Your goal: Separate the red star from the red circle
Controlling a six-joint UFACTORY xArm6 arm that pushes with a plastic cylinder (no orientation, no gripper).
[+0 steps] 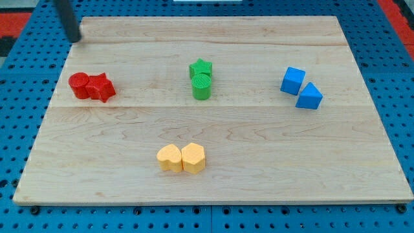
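The red circle (pixel 80 85) and the red star (pixel 101 87) lie touching each other at the view's left of the wooden board (pixel 259 168), circle on the left, star on the right. My tip (pixel 75 39) is at the view's top left, above the red pair and apart from them, roughly in line with the circle.
A green star (pixel 201 67) touches a green circle (pixel 202 86) at the top middle. A blue cube (pixel 293 80) and a blue triangle (pixel 310 96) sit at the right. A yellow heart (pixel 170 157) and a yellow hexagon (pixel 193 157) touch at the bottom middle.
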